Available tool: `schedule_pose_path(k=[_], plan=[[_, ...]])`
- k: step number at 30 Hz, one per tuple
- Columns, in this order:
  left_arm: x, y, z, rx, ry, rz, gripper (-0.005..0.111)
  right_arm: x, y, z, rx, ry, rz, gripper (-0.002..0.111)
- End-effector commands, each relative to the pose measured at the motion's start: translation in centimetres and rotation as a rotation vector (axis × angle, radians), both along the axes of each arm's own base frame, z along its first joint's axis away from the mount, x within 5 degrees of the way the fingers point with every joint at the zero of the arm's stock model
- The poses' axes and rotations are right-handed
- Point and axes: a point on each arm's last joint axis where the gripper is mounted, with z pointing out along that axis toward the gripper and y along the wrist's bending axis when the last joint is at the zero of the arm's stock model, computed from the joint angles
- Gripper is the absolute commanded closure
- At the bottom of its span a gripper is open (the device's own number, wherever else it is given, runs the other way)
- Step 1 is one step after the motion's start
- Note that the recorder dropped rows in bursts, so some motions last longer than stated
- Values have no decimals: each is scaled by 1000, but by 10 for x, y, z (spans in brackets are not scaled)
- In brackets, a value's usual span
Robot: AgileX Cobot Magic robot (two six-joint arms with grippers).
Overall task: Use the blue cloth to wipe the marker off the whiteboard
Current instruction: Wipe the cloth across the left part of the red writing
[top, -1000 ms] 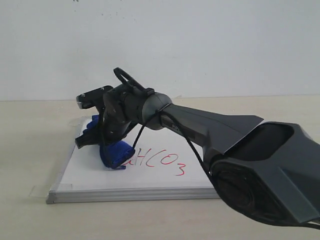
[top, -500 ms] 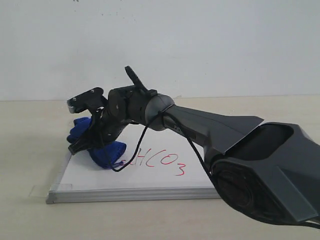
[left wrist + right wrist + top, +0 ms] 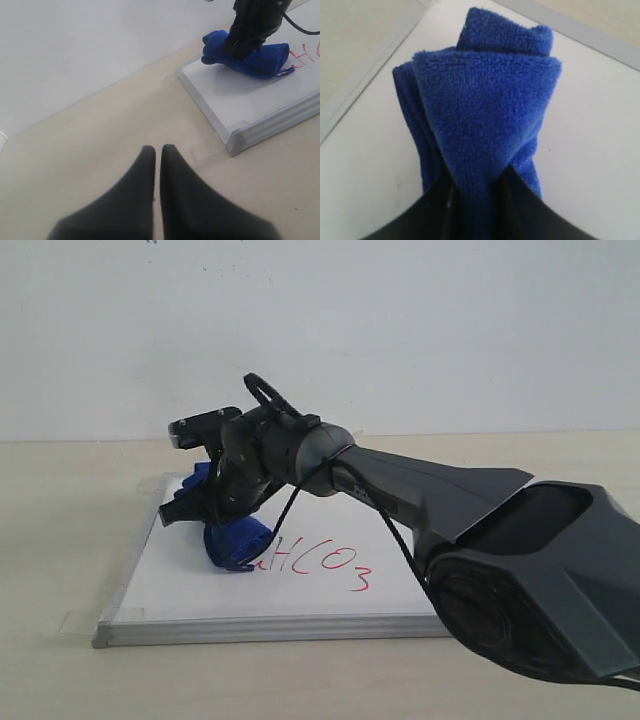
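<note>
The whiteboard point(image 3: 180, 590) lies flat on the beige table, and red marker point(image 3: 322, 565) reading "HCO3" shows at its middle. The script's left end is hidden behind the blue cloth point(image 3: 238, 542). My right gripper point(image 3: 222, 520) is shut on the bunched cloth and presses it onto the board just left of the letters. The right wrist view shows the cloth point(image 3: 485, 100) pinched in the right gripper point(image 3: 477, 185) over white board point(image 3: 590, 130). My left gripper point(image 3: 156, 150) is shut and empty above the table, off the board's corner point(image 3: 235, 140). From there the cloth point(image 3: 252, 56) and some red marker point(image 3: 301, 54) are visible.
A plain white wall stands behind the table. Clear tape tabs point(image 3: 82, 621) hold the board's corners. The large black right arm point(image 3: 520, 570) crosses the right side of the board. Bare beige tabletop point(image 3: 100, 130) surrounds the board.
The right gripper swung the cloth left towards the board's edge, then back right to the start of the letters. The left gripper's motion is not shown.
</note>
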Motion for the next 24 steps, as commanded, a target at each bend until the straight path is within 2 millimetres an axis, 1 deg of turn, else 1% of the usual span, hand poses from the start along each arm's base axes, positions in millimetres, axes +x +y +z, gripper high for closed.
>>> schedule_pose_path(k=[1, 5, 6, 7, 8, 10, 12, 14, 15, 18, 19, 20, 21, 22, 23, 24], plan=[[0, 0, 0, 3, -4, 0, 103, -11, 5, -10, 54, 137, 136, 109], [0, 0, 0, 3, -4, 0, 103, -25, 14, -8, 120, 214, 315, 109], [0, 0, 0, 3, -4, 0, 103, -31, 13, -10, 96, 256, 363, 109], [0, 0, 0, 3, -4, 0, 103, -32, 11, -11, 73, 270, 374, 109], [0, 0, 0, 3, -4, 0, 103, -33, 4, -15, -15, 293, 385, 109], [0, 0, 0, 3, -4, 0, 103, -30, -13, -22, -204, 318, 312, 109], [0, 0, 0, 3, -4, 0, 103, -25, -34, -25, -417, 324, 171, 109], [0, 0, 0, 3, -4, 0, 103, -16, -47, -23, -556, 236, 88, 109], [0, 0, 0, 3, -4, 0, 103, -14, -49, -22, -567, 223, 62, 109], [0, 0, 0, 3, -4, 0, 103, -23, -39, -25, -447, 320, 53, 109], [0, 0, 0, 3, -4, 0, 103, -33, -28, -25, -322, 421, 98, 109], [0, 0, 0, 3, -4, 0, 103, -35, -22, -25, -257, 440, 125, 109], [0, 0, 0, 3, -4, 0, 103, -41, -8, -21, -111, 464, 208, 109], [0, 0, 0, 3, -4, 0, 103, -43, -2, -19, -66, 463, 248, 109], [0, 0, 0, 3, -4, 0, 103, -48, 4, -18, -41, 444, 338, 109], [0, 0, 0, 3, -4, 0, 103, -52, 7, -18, -54, 444, 378, 109]])
